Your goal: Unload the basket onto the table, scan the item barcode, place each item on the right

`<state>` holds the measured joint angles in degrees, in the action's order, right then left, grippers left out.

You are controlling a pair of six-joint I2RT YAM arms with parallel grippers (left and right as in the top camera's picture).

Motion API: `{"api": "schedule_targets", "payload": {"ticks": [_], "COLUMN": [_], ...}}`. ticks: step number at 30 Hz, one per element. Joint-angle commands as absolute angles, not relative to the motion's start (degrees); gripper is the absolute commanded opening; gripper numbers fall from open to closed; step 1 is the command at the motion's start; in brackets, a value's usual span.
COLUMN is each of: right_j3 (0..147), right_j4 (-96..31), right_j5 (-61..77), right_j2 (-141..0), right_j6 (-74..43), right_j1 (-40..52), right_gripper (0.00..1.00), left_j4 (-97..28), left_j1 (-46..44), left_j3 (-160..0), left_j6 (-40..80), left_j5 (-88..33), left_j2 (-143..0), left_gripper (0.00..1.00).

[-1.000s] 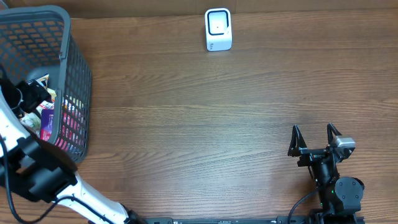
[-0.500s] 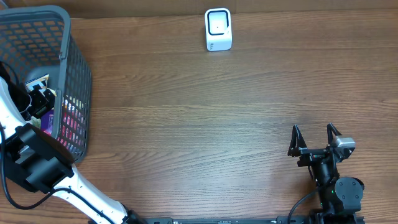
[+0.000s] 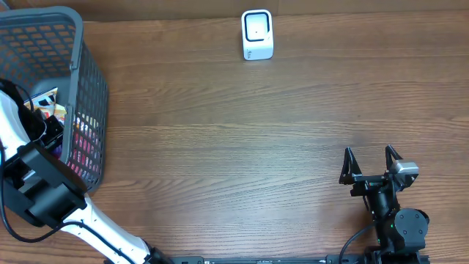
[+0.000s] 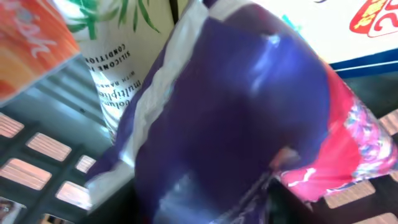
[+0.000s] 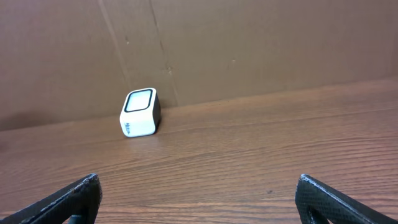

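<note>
1. Showing, nearest the robot's base, the right gripper [image 3: 368, 152] sitting at the near right of the brown wood-grain table [image 3: 220, 147], jaws released wide, holding nothing, well apart from everything else.
2. Reaching, further out at the left edge, down into the tall grey plastic mesh basket [image 3: 77, 44] with the left gripper [image 3: 44, 126]. Closing, about half open.
3. Filling the left wrist view, close against the lens: the glossy purple and pink plastic pouch [image 4: 236, 124], lying straight ahead of the left gripper inside the basket, its long axis slanting from lower left to upper right.
4. Crowding just behind the pouch: a white bottle with green leaf print [image 4: 118, 68] and an orange packet [image 4: 31, 43].
5. Standing at the far edge, well apart from the basket: the small white cube-shaped scanner [image 3: 257, 34]. Judging the left arm much the nearer to the pouch, and so likely doing the lifting out and the carrying rightward and away.
</note>
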<state>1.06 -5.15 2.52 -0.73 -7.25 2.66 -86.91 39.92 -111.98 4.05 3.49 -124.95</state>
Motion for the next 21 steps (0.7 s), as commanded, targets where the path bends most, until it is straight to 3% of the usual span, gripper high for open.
{"api": "schedule_targets", "payload": {"ticks": [1, 3, 10, 21], "right_j3": [0.47, 0.47, 0.47, 0.47], "right_j4": [-4.73, -4.73, -4.73, -4.73], "right_j5": [1.98, 1.98, 1.98, 1.98], "right_j2": [-0.16, -0.16, -0.16, -0.16], "right_j6": [-7.03, -7.03, -7.03, -7.03], "right_j1": [2.50, 2.50, 2.50, 2.50], "right_gripper": [1.00, 1.00, 1.00, 1.00], "left_j4": [-86.91, -86.59, -90.24, -96.12], "left_j1": [39.77, 39.79, 39.72, 39.29], "left_j3": [-111.15, -111.18, -120.22, -151.89], "left_j6": [3.79, 3.81, 3.86, 5.13], "left_j5": [2.07, 2.07, 0.16, -11.27], "left_j2": [-125.91, -125.91, -125.89, -119.79], "left_gripper": [0.24, 0.04, 0.04, 0.04]}}
